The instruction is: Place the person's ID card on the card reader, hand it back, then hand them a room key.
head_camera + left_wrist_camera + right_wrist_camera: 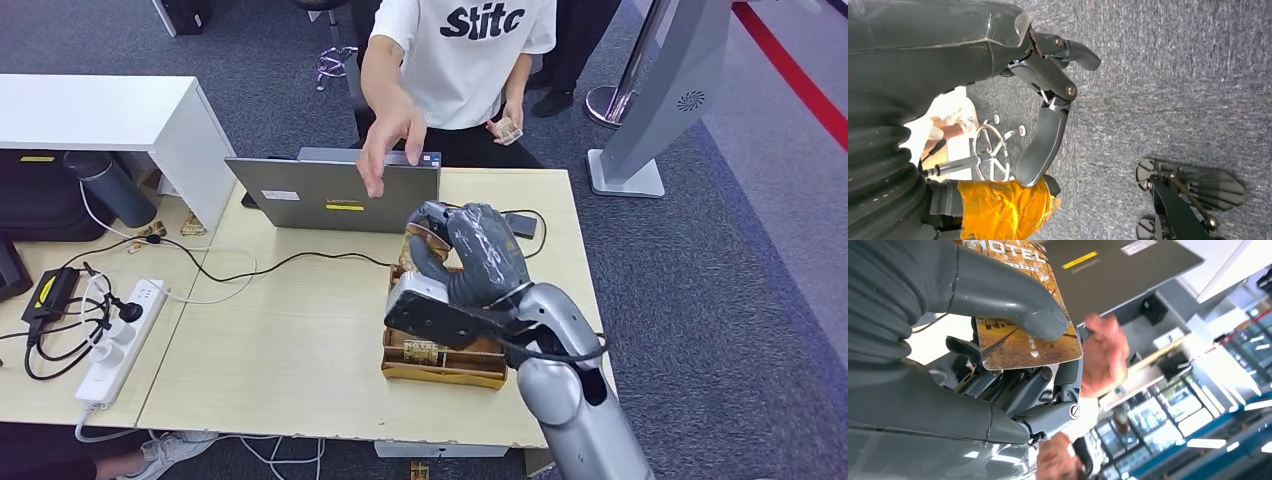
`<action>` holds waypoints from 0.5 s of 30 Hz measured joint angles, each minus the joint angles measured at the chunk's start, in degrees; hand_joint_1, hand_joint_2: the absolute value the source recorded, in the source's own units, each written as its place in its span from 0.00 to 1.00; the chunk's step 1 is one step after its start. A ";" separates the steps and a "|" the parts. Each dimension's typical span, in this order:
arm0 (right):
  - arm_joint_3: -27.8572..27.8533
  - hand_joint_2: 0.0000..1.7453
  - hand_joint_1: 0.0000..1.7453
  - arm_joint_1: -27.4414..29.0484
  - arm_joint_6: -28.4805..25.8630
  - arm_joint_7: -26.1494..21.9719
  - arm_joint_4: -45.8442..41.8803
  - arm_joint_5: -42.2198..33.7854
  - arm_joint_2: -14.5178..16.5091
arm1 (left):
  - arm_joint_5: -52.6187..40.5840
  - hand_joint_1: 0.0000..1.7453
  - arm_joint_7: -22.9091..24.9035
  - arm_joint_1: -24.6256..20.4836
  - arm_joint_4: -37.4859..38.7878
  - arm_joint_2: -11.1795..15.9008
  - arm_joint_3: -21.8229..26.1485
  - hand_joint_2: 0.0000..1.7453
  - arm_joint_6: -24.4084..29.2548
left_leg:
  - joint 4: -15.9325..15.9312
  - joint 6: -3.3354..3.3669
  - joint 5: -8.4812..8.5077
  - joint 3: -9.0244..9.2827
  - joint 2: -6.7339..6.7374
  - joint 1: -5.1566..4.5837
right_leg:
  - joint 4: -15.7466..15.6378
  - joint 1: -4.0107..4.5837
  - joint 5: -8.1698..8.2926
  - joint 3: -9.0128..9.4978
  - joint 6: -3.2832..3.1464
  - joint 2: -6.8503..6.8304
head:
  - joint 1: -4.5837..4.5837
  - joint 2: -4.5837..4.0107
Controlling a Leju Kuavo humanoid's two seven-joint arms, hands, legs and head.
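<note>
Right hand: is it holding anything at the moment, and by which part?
Yes. The right hand holds a hotel room key card; the thumb presses across the card's printed face, with the fingers behind it. The card's free end points toward the person's reaching hand.

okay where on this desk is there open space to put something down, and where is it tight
The widest bare patch of the desk lies between the power strip and the cardboard tray, below the black cable. It is crowded above the cardboard tray, where the right robot hand holds the room key toward the person's hand.
</note>
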 joint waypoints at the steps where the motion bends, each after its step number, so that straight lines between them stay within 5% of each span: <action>1: 0.03 1.00 1.00 -1.74 0.50 0.45 1.65 -0.70 0.70 | 0.00 0.00 0.02 -0.07 0.01 0.15 -0.30 1.00 -0.16 | 0.00 -0.02 0.02 0.00 -0.04 0.00 | 0.01 0.00 0.00 0.00 0.00 -0.02 | 0.00 0.00; 10: -0.29 1.00 1.00 -18.96 -1.73 8.82 23.11 3.21 5.44 | 0.00 0.00 0.34 -0.59 0.00 1.02 -2.11 1.00 -1.46 | 0.00 -0.06 0.08 -0.01 -0.04 0.01 | 0.09 0.00 0.05 -0.02 -0.06 -0.01 | 0.01 0.00; 15: -1.44 1.00 1.00 -24.58 -4.23 8.32 35.36 5.52 7.23 | 0.00 0.00 0.58 -0.63 0.01 1.15 -2.12 1.00 -1.62 | 0.01 -0.08 0.11 -0.01 -0.07 0.01 | 0.09 0.00 0.05 -0.02 -0.06 -0.03 | 0.01 0.00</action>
